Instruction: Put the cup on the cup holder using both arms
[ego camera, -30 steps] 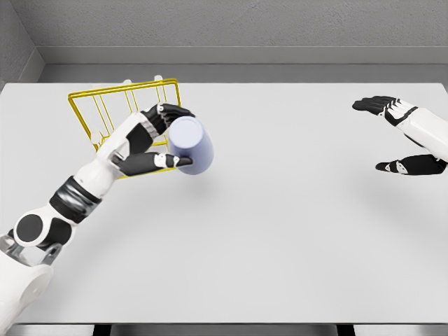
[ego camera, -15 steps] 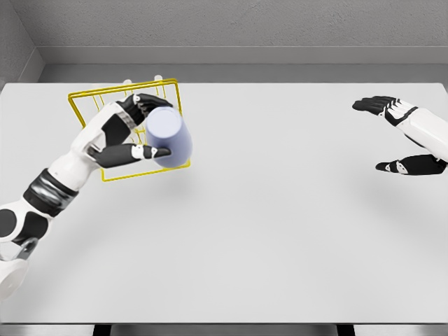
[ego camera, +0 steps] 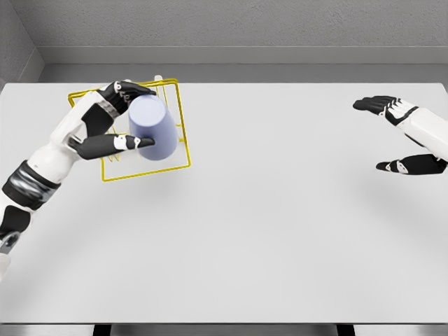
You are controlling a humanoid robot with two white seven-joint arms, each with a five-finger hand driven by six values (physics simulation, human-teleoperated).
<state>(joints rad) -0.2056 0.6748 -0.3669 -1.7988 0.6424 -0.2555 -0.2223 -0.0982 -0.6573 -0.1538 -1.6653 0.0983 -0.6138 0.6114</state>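
Observation:
A pale lavender cup [ego camera: 152,127] hangs tilted, base toward me, over the yellow wire cup holder [ego camera: 179,144] at the table's far left. My left hand [ego camera: 120,117] is shut on the cup, thumb under its near side and fingers over the top. The hand and cup hide much of the holder's middle and its pegs. My right hand [ego camera: 393,134] hovers open at the far right edge, fingers spread, far from the cup.
The white table [ego camera: 280,224] stretches from the holder to the right hand. A grey wall [ego camera: 238,31] runs behind its far edge, with a corner wall at the left.
My left hand has carried the cup up and to the left, from beside the holder's front right corner to over the holder. The right hand has stayed still.

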